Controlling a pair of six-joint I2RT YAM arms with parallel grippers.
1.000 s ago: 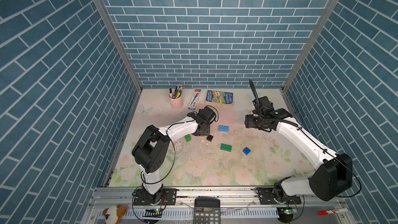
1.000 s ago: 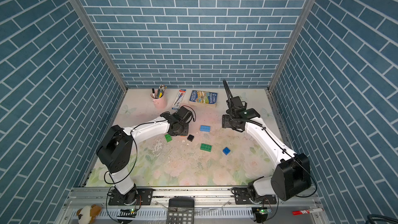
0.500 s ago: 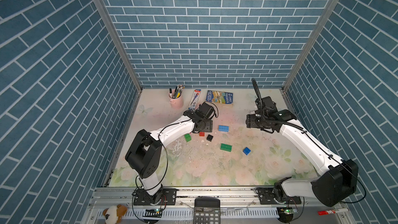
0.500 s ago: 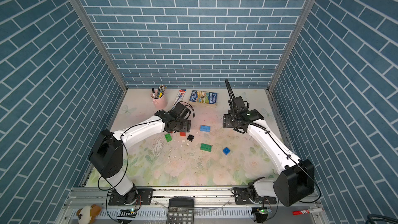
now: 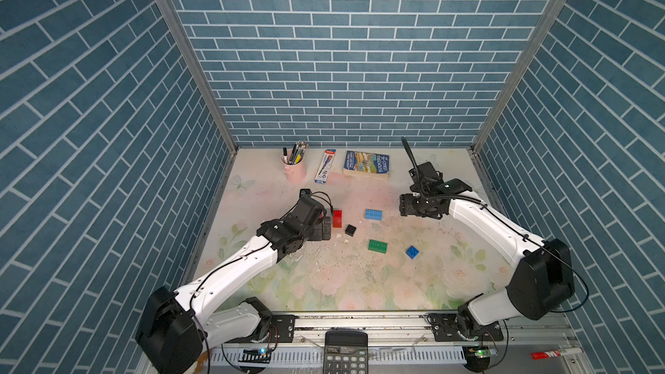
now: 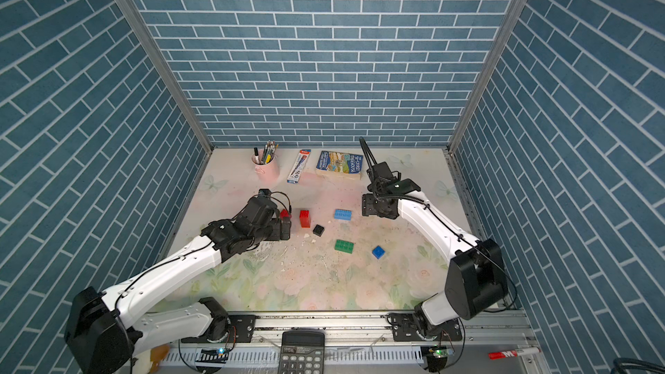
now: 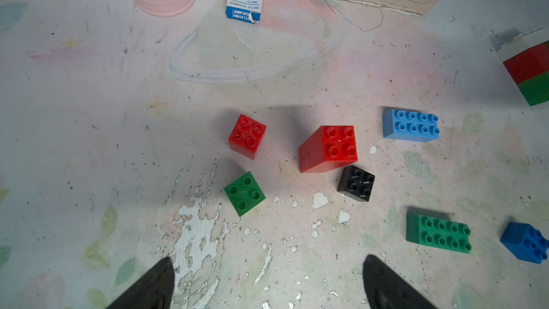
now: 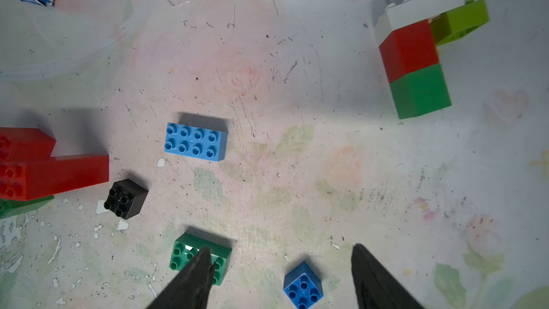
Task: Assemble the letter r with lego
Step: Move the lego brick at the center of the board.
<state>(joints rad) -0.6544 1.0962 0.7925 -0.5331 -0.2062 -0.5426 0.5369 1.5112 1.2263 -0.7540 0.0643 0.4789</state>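
My left gripper is open and empty, hovering over the mat short of a small green lego. Past it lie a small red brick, a tall red brick and a black one. In both top views the left gripper sits just left of the tall red brick. My right gripper is open and empty, high above a blue brick and a long green one. A light-blue brick lies mid-mat. A white, red, green and lime stack lies apart.
A pink pen cup, a pencil box and a book line the back of the floral mat. Brick-pattern walls close in three sides. A calculator sits on the front rail.
My left gripper has opened and let go of the tall red brick, which now stands on the mat, and the arm has drawn back toward the front left. The right arm has barely shifted.
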